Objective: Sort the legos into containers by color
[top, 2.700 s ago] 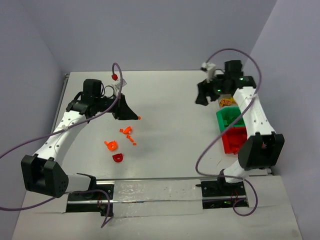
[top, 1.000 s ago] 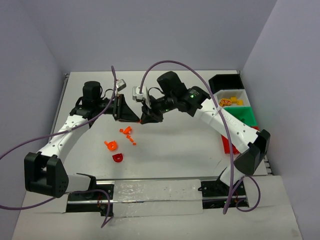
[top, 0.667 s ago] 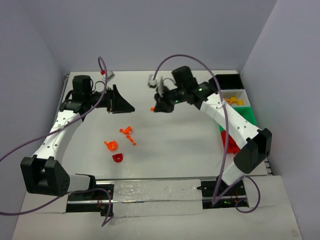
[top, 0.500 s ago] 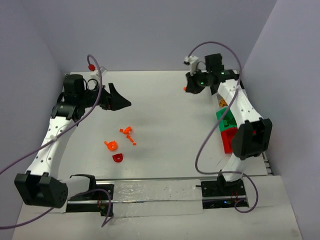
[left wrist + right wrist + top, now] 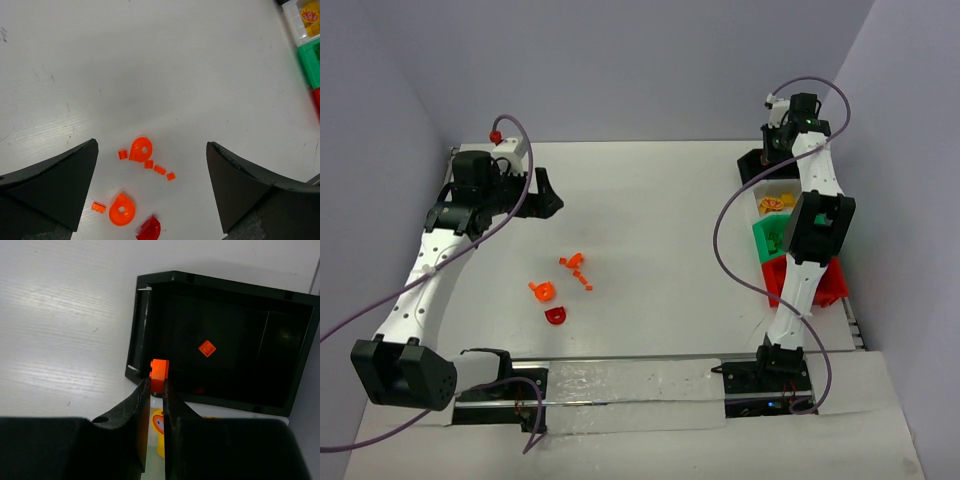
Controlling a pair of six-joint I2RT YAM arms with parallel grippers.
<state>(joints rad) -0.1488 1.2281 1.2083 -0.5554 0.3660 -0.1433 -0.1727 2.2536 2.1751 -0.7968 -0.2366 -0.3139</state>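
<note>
L arm: left gripper (image 5: 545,195) hangs over far-left part of table (image 5: 660,220). Fingers spread as wide as they go, nothing between them.

Loose legos on table, just near of that gripper and not touching it:
- cluster of small orange bits (image 5: 577,266)
- orange round piece (image 5: 541,291)
- red curved piece (image 5: 555,315), nearest of the lot

R arm: stretched to far-right corner. Right gripper (image 5: 156,385) has fingers almost closed, pinching a small orange brick (image 5: 159,371) at the tips. In wrist view the brick shows against a corner of the black bin (image 5: 220,280) rim, on the side next to the white bin (image 5: 765,192). Cannot tell if the brick touches the rim. One orange piece (image 5: 206,348) lies on the black bin floor.

Containers: row along right edge of table. Far to near: black, white (yellow and orange bits inside), green bin (image 5: 757,228), red bin (image 5: 775,275). Row partly hidden by R arm.
</note>
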